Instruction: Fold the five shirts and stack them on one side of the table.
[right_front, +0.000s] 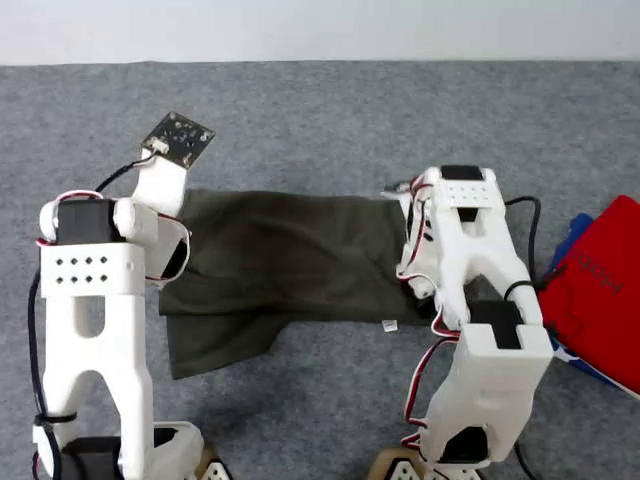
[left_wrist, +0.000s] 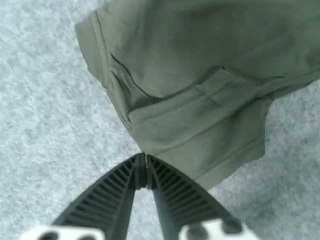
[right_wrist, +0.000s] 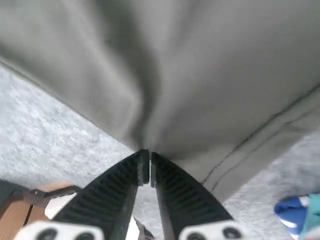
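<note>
My left gripper (left_wrist: 145, 159) is clenched, its ribbed black fingers (left_wrist: 115, 192) meeting in the air near the hem of the olive shirt (left_wrist: 210, 75). My right gripper (right_wrist: 146, 154) pinches a gathered fold of it. The soft, creased shirt lies spread on the fuzzy grey table (right_front: 320, 110) between my arms, with a red shirt (right_front: 600, 290) at my right.

Bare grey desk (right_front: 330, 110) runs wide along the far side, open for passage. The olive shirt (right_front: 290, 260) spreads across the middle, with the left arm (right_front: 95, 300) over one end and the right arm (right_front: 470, 290) over the other; these 2 block the flanks. Between their bases a strip of desk lies free. A red shirt (right_front: 600, 290) on a blue garment (right_front: 572, 235) crowds the right edge.
</note>
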